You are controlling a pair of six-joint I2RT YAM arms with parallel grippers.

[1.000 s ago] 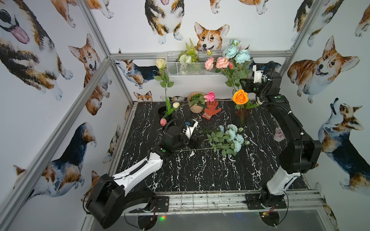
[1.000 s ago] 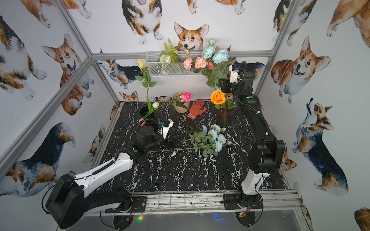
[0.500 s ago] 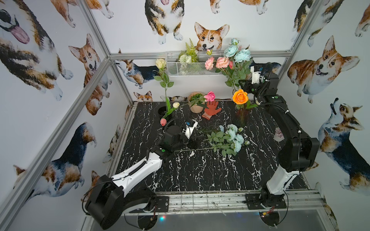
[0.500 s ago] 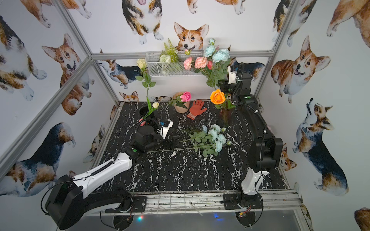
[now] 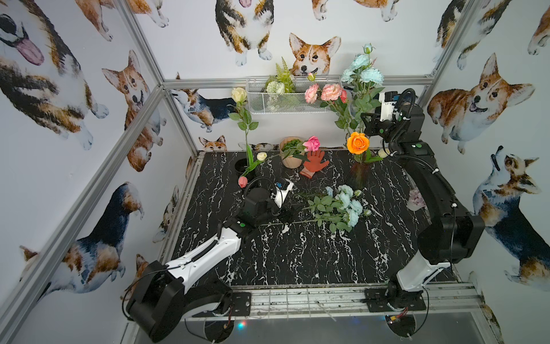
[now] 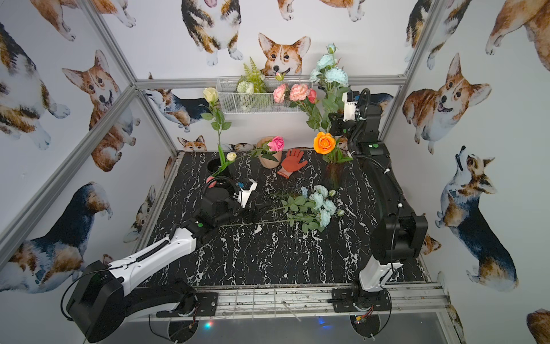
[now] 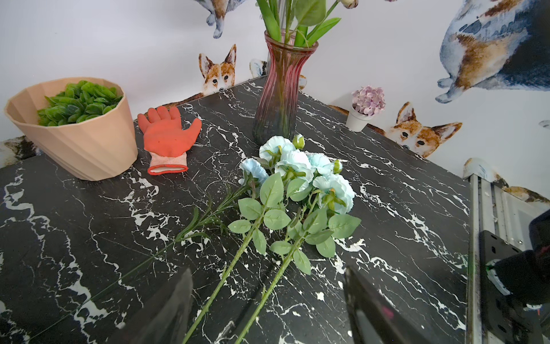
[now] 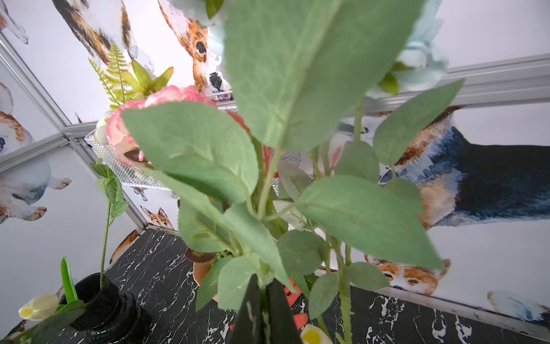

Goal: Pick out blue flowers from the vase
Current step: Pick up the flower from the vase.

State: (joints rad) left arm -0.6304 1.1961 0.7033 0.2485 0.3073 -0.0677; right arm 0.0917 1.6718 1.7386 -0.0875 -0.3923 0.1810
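Observation:
A ribbed dark red glass vase [image 5: 358, 175] [image 6: 333, 175] [image 7: 279, 89] stands at the back right of the black marble table. Pale blue flowers [image 5: 361, 70] [image 6: 330, 71] rise from it on leafy stems. My right gripper [image 5: 367, 125] [image 6: 333, 123] [image 8: 263, 297] is high beside them, shut on a green leafy stem that runs up toward the blue blooms. More blue flowers [image 5: 345, 205] [image 6: 320, 205] [image 7: 300, 166] lie flat mid-table. My left gripper [image 5: 290, 213] [image 7: 268, 286] is open and low, with two of their stems passing between its fingers untouched.
Pink blooms [image 5: 324, 92] and an orange rose [image 5: 358, 143] share the vase. A beige pot of greenery [image 5: 290, 155], a red glove [image 5: 315, 163], a black vase with a cream rose [image 5: 242, 166], a wire basket [image 5: 291, 98] and a small white pot [image 5: 416, 199] stand around.
My right gripper has shifted slightly to the right, drawing the blue flowers up and to the right, and its jaws have closed on the stem. The left arm and the flowers on the table have not moved.

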